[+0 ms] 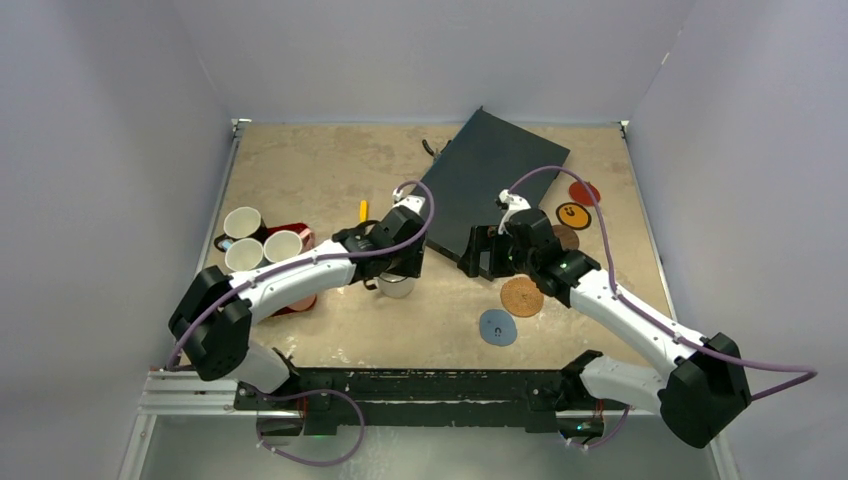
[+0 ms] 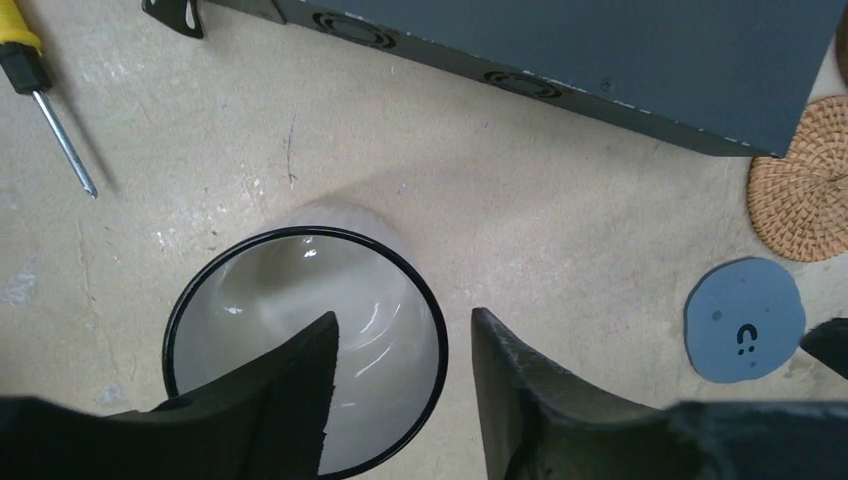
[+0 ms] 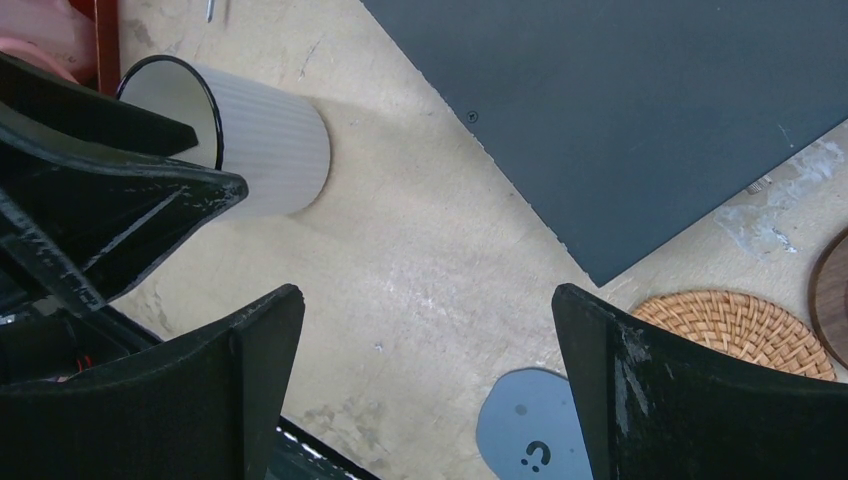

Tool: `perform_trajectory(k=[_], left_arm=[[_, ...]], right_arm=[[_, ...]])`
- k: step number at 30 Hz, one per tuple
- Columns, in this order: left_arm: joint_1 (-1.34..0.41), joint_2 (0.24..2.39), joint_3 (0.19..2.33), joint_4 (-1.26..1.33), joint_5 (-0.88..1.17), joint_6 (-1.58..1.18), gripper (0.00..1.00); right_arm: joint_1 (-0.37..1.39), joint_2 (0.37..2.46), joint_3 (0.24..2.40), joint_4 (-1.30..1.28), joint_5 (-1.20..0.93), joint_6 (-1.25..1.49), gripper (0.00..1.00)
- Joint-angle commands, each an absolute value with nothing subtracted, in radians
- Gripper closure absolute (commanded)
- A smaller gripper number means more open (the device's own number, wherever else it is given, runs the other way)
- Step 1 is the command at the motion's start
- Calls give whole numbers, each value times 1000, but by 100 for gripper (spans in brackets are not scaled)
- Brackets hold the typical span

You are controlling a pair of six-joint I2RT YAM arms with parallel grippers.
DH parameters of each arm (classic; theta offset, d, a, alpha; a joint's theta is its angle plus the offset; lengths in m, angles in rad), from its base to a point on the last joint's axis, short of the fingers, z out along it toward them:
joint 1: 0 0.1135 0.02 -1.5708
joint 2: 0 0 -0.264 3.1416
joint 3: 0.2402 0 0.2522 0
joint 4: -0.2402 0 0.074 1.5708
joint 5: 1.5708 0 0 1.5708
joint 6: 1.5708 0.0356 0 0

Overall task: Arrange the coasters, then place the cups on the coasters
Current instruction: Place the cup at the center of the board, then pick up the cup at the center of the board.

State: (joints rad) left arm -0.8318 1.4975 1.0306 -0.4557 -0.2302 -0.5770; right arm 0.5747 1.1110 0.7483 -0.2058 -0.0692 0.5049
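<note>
- Right now the pale ribbed cup point(image 2: 300, 300) stands upright on bare table, on no coaster. Its near wall rises between the jaws of the left gripper point(image 2: 402, 325), with one finger over the cream inside and the other outside.
- Those jaws are partway open, with a gap on each side of the black rim, so they hold nothing. It looks like a rim pinch, probably chosen because the handle is out of reach from above.
- The blue-grey coaster point(image 2: 745, 320) lies well out past the outer finger. The cork coaster point(image 2: 805, 180) is beyond it, against the dark panel point(image 2: 560, 50). I'd guess the cup belongs over that way.
- The left arm reaches from its base toward the middle of the table, with the wrist tipped down so the fingers point at a slant toward the cup's rim.
- The right gripper point(image 3: 430, 380) hangs above bare table with its jaws spread fully and nothing between them. The cup is off past one finger, and the cork and blue-grey coasters are beside the other. It seems to be waiting its turn.
- The right arm is bent forward, with its wrist angled down next to the panel's edge.
- Further out, three more cups point(image 1: 283, 245) sit by the dark red tray point(image 1: 299, 232) behind the left arm. The orange coaster point(image 1: 573, 214), red coaster point(image 1: 584, 192) and a dark brown coaster point(image 1: 566, 238) lie scattered beyond the right gripper.
</note>
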Motion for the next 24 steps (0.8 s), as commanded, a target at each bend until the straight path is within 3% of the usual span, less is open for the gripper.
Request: perform_trajectory(k=[1, 11, 16, 24], left_arm=[[-833, 1417, 1118, -463, -230, -506, 48], [-726, 1374, 1215, -679, -197, -233, 38], [-606, 1375, 1189, -677, -108, -152, 39], [-598, 1510, 1174, -634, -10, -96, 44]], right_arm=[[570, 1084, 744, -203, -54, 513, 2], [569, 1067, 736, -204, -46, 505, 2], [569, 1059, 738, -206, -48, 505, 2], [569, 1049, 744, -222, -47, 500, 2]])
